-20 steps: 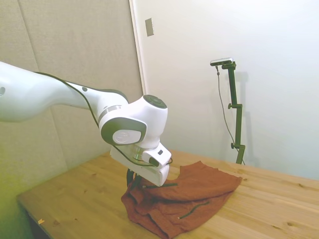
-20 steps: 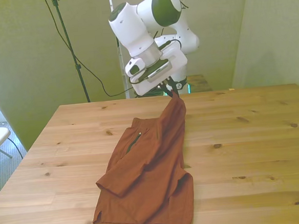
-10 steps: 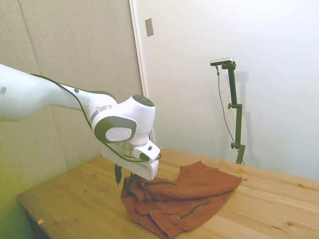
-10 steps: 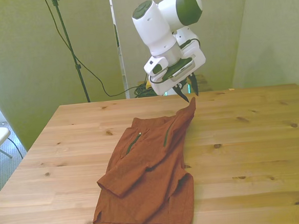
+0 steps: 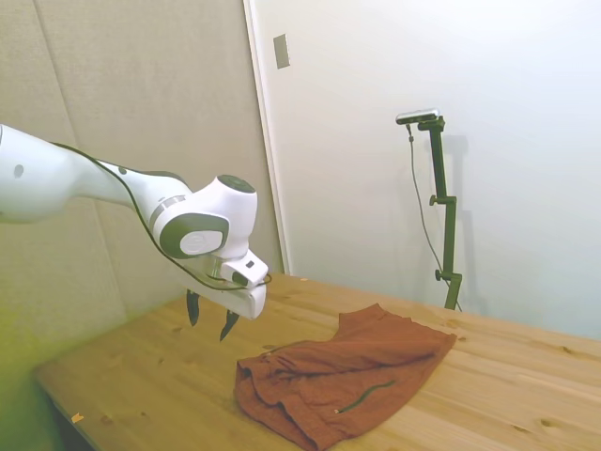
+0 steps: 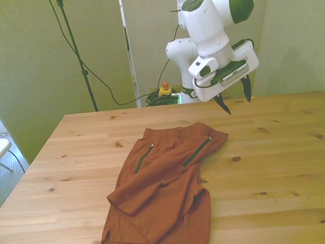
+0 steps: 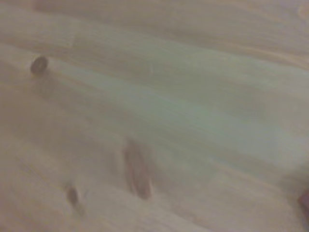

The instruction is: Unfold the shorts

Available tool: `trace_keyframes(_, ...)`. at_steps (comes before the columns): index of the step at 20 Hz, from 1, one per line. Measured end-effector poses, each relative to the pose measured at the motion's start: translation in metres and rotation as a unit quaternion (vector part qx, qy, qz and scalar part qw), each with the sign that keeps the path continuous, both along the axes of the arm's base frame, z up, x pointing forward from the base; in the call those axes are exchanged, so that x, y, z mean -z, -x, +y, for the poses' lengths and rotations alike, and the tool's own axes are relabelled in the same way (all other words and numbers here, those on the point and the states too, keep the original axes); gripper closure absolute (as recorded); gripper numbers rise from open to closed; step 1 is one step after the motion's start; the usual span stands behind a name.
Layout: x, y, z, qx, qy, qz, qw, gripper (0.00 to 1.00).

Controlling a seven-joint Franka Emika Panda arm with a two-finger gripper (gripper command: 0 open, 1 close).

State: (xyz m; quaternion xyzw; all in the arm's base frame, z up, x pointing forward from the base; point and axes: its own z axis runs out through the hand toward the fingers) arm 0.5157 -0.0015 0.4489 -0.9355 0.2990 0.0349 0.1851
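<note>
The rust-orange shorts point(image 6: 164, 186) lie crumpled and partly folded on the wooden table point(image 6: 277, 164), with two thin dark pocket slits facing up. In the side view the shorts point(image 5: 347, 376) spread across the table's middle. My gripper point(image 6: 234, 98) hangs open and empty above the table, off the shorts' far corner toward the front view's right. In the side view the gripper point(image 5: 208, 317) is clear of the cloth, its two dark fingers apart. The wrist view shows only blurred bare table wood point(image 7: 154, 116).
A black tripod stand point(image 6: 74, 50) and cables stand behind the table's far edge on the front view's left. A small yellow box with a red button point(image 6: 164, 89) sits behind the table by the robot base.
The gripper let go of the shorts' corner, which dropped flat onto the table. The arm then moved toward the front view's right, away from the cloth.
</note>
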Motion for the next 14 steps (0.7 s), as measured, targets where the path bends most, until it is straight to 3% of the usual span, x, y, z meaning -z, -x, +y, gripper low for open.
trace_keyframes(3,-0.015,-0.018,-0.046,0.068,0.042,-0.019,0.9966,0.00)
trace_keyframes(7,-0.026,-0.039,-0.156,0.170,0.068,-0.030,0.9826,0.00)
trace_keyframes(11,-0.020,-0.053,-0.246,0.271,0.087,-0.038,0.9579,0.00)
trace_keyframes(14,-0.008,-0.067,-0.285,0.346,0.096,-0.036,0.9328,0.00)
